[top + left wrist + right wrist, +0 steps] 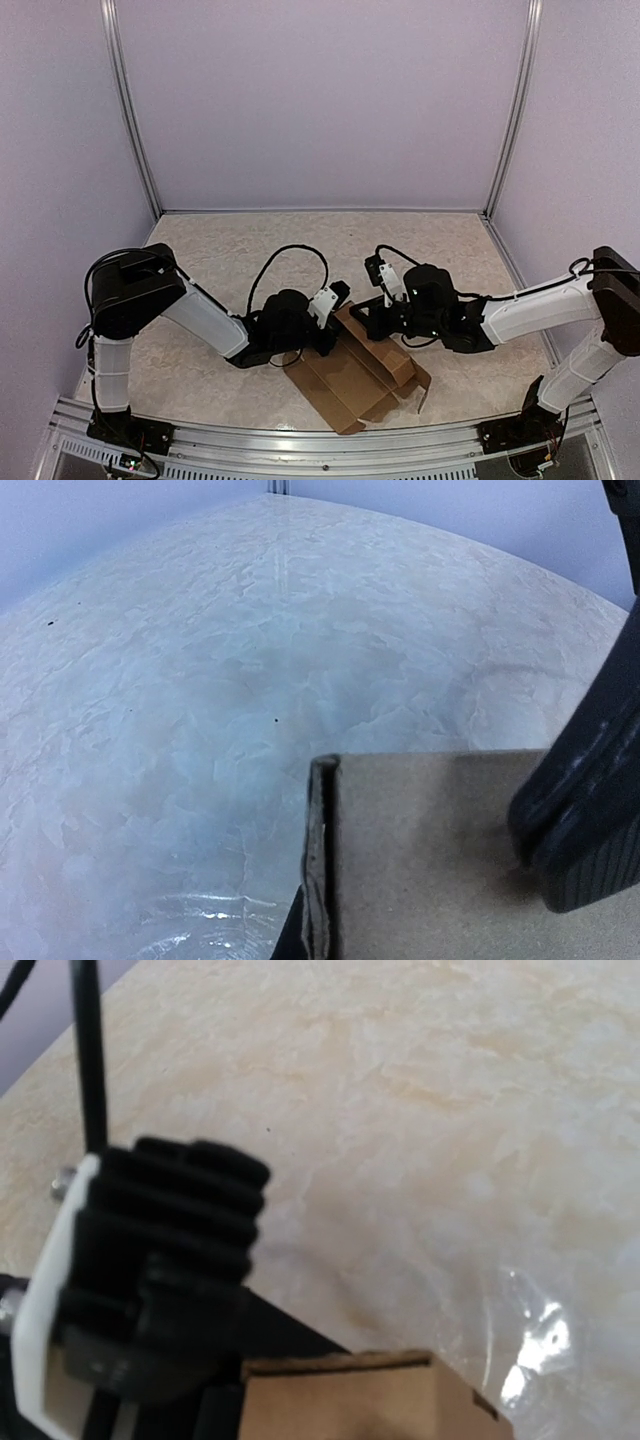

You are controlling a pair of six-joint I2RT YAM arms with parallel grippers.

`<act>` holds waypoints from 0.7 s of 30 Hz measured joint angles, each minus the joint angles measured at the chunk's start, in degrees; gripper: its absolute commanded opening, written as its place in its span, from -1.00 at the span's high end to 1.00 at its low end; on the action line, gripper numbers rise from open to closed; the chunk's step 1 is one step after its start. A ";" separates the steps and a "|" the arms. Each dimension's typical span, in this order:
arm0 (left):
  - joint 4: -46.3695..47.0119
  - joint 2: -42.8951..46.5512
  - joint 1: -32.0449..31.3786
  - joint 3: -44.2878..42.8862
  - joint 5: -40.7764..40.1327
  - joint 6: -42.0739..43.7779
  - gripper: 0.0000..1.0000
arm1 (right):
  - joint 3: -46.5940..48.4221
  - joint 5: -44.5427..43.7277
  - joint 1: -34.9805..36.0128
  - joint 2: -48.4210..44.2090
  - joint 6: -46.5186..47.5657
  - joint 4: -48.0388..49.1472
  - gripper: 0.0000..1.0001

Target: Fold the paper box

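Note:
The paper box (352,385) is a brown cardboard sheet lying partly folded at the near middle of the table, its far-right panel raised. My left gripper (338,318) and right gripper (372,312) meet at that raised panel from either side. In the left wrist view the panel (440,860) fills the jaw area, its doubled edge upright, with one dark finger (288,942) beside it and the right gripper's finger (590,820) resting on its face. In the right wrist view the panel's top edge (340,1385) shows at the bottom, with the left gripper (160,1250) close at the left.
The marbled tabletop (300,245) is boxed in by lilac walls and metal posts (130,110) (515,110). A metal rail (320,445) runs along the near edge. Black cables (290,255) loop above both wrists.

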State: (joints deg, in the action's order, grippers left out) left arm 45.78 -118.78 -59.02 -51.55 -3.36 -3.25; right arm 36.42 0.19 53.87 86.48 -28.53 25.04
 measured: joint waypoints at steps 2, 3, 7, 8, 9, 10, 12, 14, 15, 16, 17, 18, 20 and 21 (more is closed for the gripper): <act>0.68 0.00 -0.13 0.13 -0.46 -0.02 1.00 | 0.00 0.00 0.00 -0.15 0.31 0.20 1.00; 0.83 0.00 -0.24 0.15 -0.81 -0.02 1.00 | 0.00 0.00 0.00 -0.15 0.44 0.35 1.00; 0.87 0.00 -0.72 0.15 -1.60 0.00 0.88 | -0.02 -0.20 0.00 -0.13 0.68 0.50 1.00; 0.87 0.00 -0.81 0.15 -1.62 0.02 0.80 | -0.07 -0.35 0.00 -0.13 0.76 0.52 1.00; 0.85 0.00 -0.85 0.15 -1.64 0.07 0.73 | -0.11 -0.52 0.00 -0.13 0.85 0.52 1.00; 0.87 0.00 -0.87 0.15 -1.62 0.07 0.69 | -0.22 -0.74 0.00 -0.11 0.92 0.52 1.00; 2.01 0.00 -0.94 0.11 -1.55 -0.15 0.65 | -0.68 -1.40 0.00 0.24 1.05 0.35 1.00; 3.50 0.00 -1.03 0.11 -1.60 -0.35 0.63 | -1.16 -1.95 0.00 0.63 1.05 0.13 1.00; 4.13 -0.04 -1.03 0.15 -1.62 -0.63 0.64 | -1.18 -2.29 0.00 0.66 1.05 0.35 1.00; 5.18 -0.22 -1.03 0.15 -1.66 -0.90 0.64 | -1.18 -2.64 0.00 0.63 1.03 0.55 1.00; 5.99 -0.44 -1.03 0.15 -1.84 -1.25 0.64 | -1.18 -2.89 -0.04 0.66 1.03 0.61 1.00; 6.78 -0.70 -1.07 0.15 -1.97 -1.49 0.64 | -1.20 -3.04 -0.17 0.63 0.98 0.68 1.00; 8.81 -1.62 -1.31 0.13 -2.71 -1.95 0.64 | -1.31 -3.17 -0.39 0.66 0.79 0.92 1.00; 9.62 -2.05 -1.49 0.11 -3.21 -2.12 0.64 | -1.40 -3.23 -0.50 0.66 0.72 1.03 1.00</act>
State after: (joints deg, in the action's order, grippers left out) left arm 55.40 -120.84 -60.51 -51.44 -6.57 -5.37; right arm 35.03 -3.05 53.36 87.13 -27.81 26.06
